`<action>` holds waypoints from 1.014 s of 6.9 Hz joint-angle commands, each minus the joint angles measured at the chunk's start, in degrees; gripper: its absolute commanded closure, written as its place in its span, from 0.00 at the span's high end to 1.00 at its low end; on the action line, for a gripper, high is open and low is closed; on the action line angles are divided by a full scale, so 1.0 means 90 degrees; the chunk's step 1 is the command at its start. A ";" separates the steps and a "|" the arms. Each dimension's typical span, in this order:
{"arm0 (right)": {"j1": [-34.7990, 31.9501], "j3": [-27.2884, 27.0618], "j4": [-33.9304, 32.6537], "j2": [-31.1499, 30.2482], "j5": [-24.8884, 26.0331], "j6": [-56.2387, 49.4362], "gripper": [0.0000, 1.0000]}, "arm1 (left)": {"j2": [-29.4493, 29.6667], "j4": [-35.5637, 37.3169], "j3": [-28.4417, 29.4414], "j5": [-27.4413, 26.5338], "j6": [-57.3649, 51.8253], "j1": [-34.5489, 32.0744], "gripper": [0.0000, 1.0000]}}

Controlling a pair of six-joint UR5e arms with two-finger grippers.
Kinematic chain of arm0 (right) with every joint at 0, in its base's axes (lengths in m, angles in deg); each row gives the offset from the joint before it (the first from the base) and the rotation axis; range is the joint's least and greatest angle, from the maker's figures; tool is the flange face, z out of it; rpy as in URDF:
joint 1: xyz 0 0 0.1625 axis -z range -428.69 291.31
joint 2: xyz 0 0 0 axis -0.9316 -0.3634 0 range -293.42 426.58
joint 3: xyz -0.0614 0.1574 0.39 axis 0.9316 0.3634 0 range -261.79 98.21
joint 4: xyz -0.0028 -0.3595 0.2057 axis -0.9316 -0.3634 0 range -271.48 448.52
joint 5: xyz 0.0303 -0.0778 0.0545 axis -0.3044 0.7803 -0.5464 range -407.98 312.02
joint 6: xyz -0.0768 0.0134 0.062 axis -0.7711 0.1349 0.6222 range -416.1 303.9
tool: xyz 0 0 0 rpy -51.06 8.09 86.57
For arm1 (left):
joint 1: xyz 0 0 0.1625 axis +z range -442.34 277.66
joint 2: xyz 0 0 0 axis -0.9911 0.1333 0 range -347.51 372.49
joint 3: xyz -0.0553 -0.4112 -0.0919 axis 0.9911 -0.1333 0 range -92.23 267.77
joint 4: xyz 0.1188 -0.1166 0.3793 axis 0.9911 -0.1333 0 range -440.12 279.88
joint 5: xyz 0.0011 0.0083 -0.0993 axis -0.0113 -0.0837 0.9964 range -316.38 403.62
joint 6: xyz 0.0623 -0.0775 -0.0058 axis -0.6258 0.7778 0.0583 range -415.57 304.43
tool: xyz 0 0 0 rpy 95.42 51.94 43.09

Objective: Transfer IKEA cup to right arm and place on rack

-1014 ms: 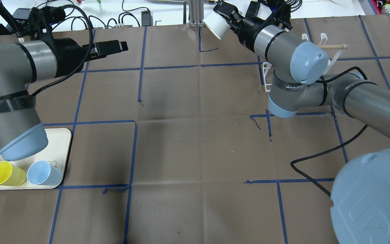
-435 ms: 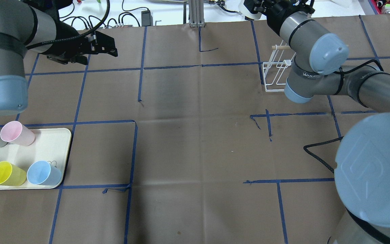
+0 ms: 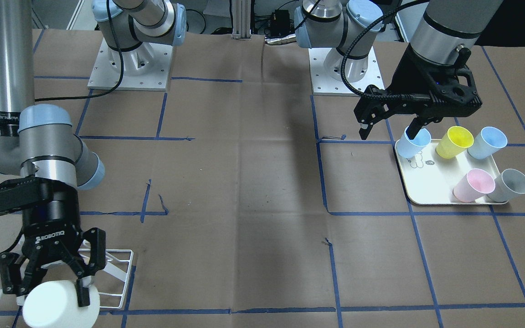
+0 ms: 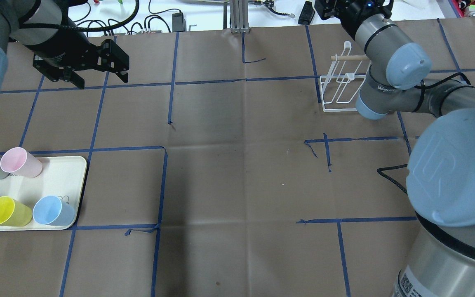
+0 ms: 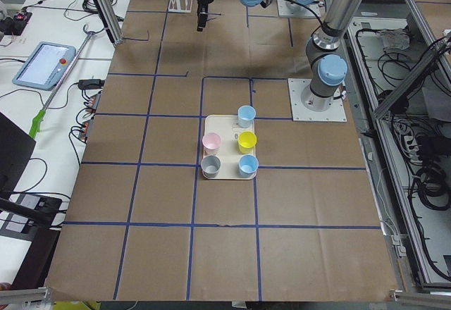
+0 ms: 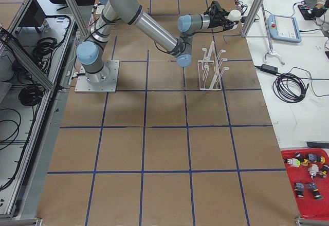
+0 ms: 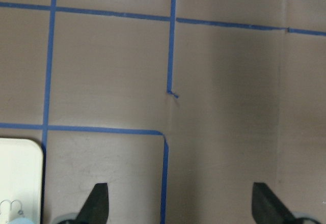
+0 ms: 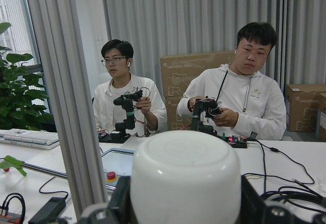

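Brown paper w/ blue tape grid is covering the table [image 4: 237,165]. Beyond the table a white desk [image 8: 305,158] is running alongside. Farther beyond the table grey curtains [image 8: 193,15] are hanging, cardboard boxes [image 8: 198,66] are sitting, & daylight is coming thru a window [image 8: 10,25].

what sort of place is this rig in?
Looks like a robotics lab, probably for teleoperated data collection: table gridded with blue tape, two seated people holding small controller arms, teach pendant beside the table.

The brown bench [image 4: 237,173] has blue tape lines [image 4: 208,81]. A cream tray [image 4: 62,173] sits near one end, a white rack [image 4: 338,94] near the other.
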 commanded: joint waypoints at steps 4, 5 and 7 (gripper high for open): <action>0.0204 -0.0529 -0.0038 0.0171 0.1561 -0.0695 0.44 | -0.0259 -0.0405 -0.0296 -0.0164 -0.0070 -0.0166 1.00; 0.0174 -0.0512 -0.0222 0.0248 0.1767 -0.0685 0.45 | -0.0357 -0.0405 -0.0549 -0.0193 -0.0177 -0.0118 1.00; -0.0147 -0.0463 -0.0282 0.0278 0.1779 -0.0666 0.46 | -0.0688 -0.0473 -0.1066 -0.0639 -0.1189 0.0366 1.00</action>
